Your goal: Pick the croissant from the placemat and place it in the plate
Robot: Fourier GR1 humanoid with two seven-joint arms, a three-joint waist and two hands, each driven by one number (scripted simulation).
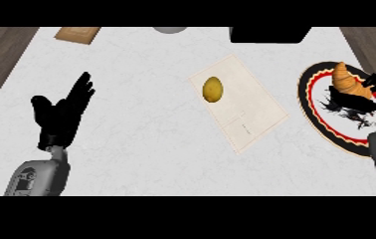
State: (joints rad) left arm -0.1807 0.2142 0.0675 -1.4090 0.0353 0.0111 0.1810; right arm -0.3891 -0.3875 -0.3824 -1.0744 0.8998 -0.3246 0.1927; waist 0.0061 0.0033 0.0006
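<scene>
The orange croissant (345, 79) is over the plate (311, 114), a round plate with a black and red rim at the counter's right edge. My right hand (351, 105) comes in from the right edge and curls round the croissant's lower end, hiding much of the plate's middle. The cream placemat (246, 113) lies at the centre with a yellow, potato-like lump (212, 89) on it. At the lower left my left hand (64, 111) rests open, fingers up, far from the placemat.
A wooden board (77, 34) lies at the back left. A grey bowl (170, 29) and a black block (268, 34) sit along the back edge. White counter shows between my left hand and the placemat.
</scene>
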